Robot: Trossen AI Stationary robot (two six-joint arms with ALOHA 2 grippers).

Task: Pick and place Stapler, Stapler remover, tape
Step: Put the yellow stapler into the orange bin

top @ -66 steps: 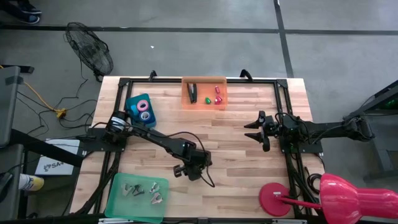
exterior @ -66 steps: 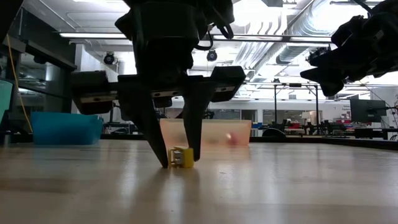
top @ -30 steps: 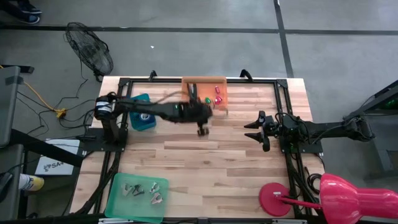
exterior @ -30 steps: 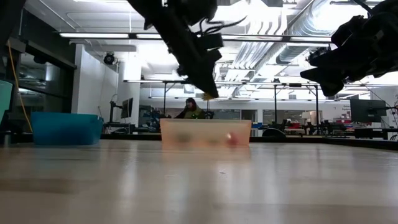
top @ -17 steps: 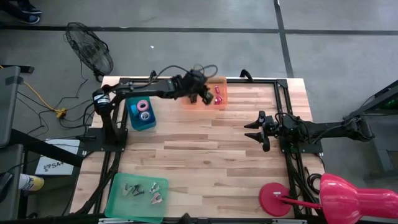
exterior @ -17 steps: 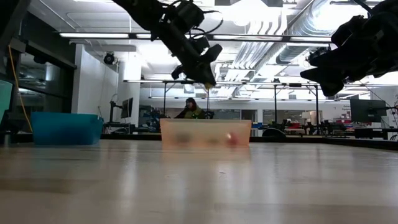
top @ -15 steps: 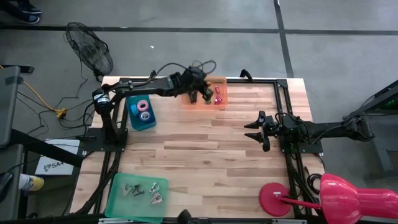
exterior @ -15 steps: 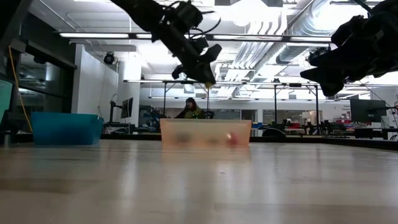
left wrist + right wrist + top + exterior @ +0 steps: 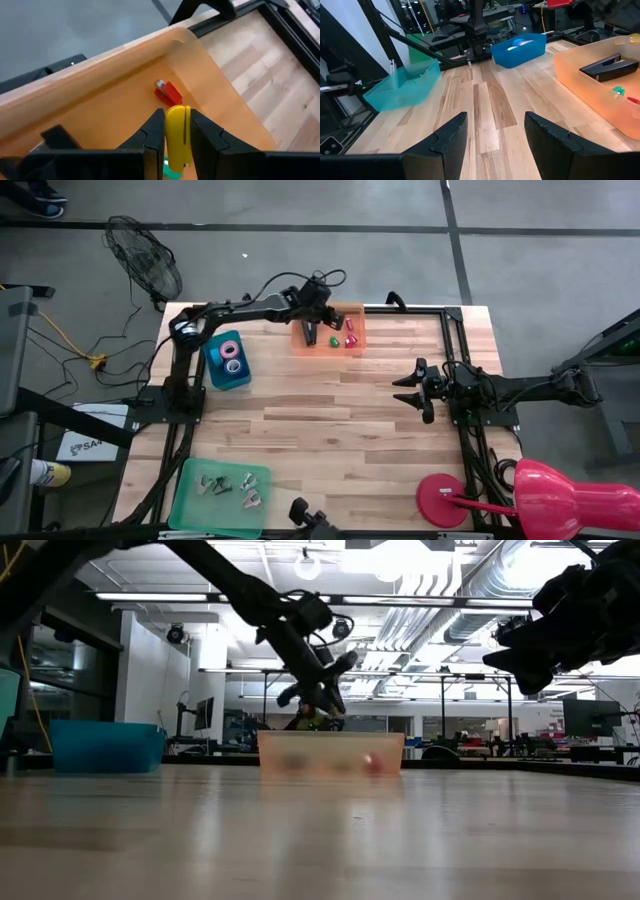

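Gripping a small yellow plastic piece (image 9: 177, 135), the left gripper's (image 9: 176, 131) fingers hover over the translucent orange tray (image 9: 303, 344), release pending; the right gripper (image 9: 408, 391) waits with fingers parted.

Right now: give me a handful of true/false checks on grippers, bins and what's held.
1. The left gripper is shut on a yellow piece. True.
2. It hangs over the blue bin. False: it is over the orange bin.
3. The black stapler lies in the orange bin. True.
4. The right gripper holds a tape roll. False: it is open and empty, off at the table's right side.
5. The green tray holds silvery pieces. True.
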